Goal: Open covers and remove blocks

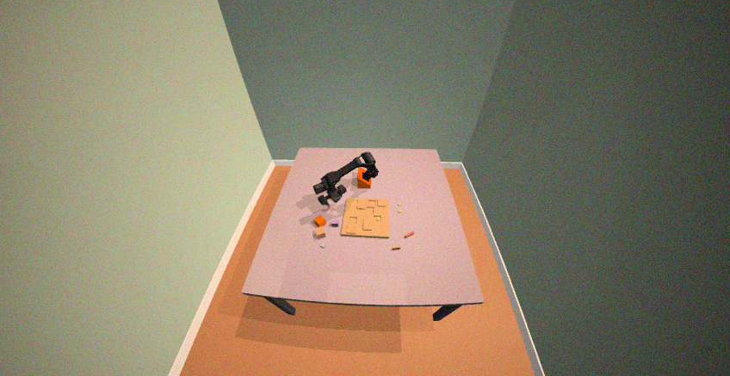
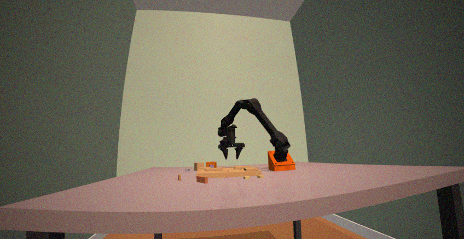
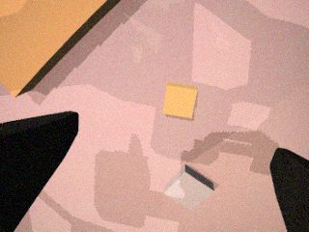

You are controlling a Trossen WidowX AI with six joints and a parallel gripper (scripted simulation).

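The tan puzzle board (image 1: 345,228) (image 2: 224,174) (image 3: 43,39) lies mid-table, with several thin covers and dark edges on top. The covers are too small to tell which are open. A pale yellow spot shows in the board's right half; I cannot tell if it is a block in a well. My gripper (image 2: 231,158) (image 3: 176,139) is open and empty, above the table left of the board in the top view. A yellow block (image 1: 335,207) (image 3: 180,101) rests on the table below it, clear of the board. Two more yellow blocks (image 1: 399,204) (image 1: 399,211) (image 2: 246,177) (image 2: 260,176) rest right of the board.
A grey block (image 3: 190,189) lies near the yellow one. An orange box (image 1: 319,220), a tan cube (image 1: 319,233) (image 2: 198,166), a purple block (image 1: 334,223) and a white piece (image 1: 322,245) stand left. A red-orange bar (image 1: 409,234) (image 2: 201,179) and a brown bar (image 1: 396,248) lie front right.
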